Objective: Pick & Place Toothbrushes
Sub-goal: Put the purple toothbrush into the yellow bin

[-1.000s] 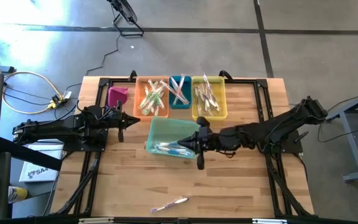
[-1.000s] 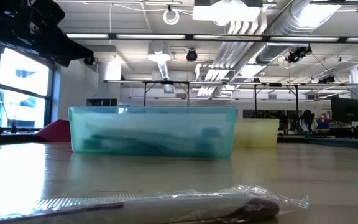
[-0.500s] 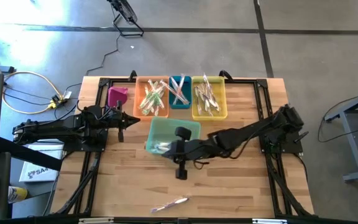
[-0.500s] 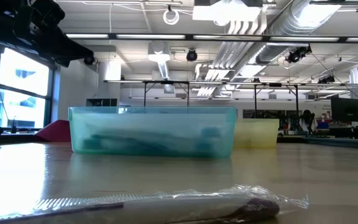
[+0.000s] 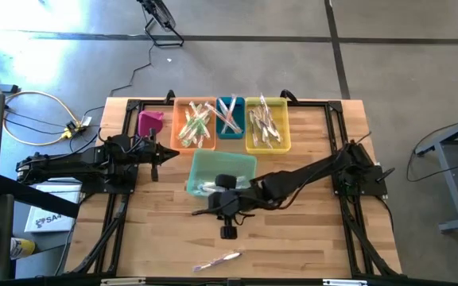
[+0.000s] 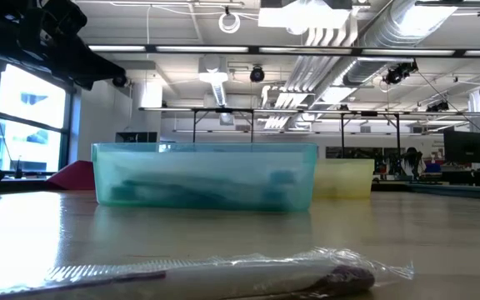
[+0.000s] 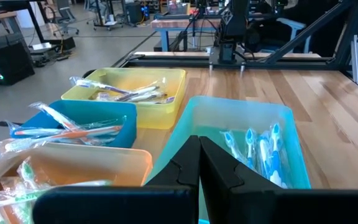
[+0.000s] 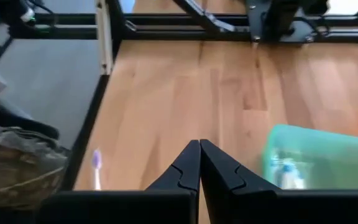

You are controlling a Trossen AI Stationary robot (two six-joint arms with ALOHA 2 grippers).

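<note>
Your right gripper [image 5: 227, 231] hangs over bare table just in front of the teal bin [image 5: 237, 164], fingers pressed together and holding nothing. Your left gripper [image 5: 173, 152], also pinched closed and empty, waits near the pink bin [image 5: 150, 121]. Most toothbrushes [image 5: 196, 123] lie in the orange, blue, yellow and teal bins, while one wrapped toothbrush [image 5: 217, 260] lies alone near the table's front edge.
</note>
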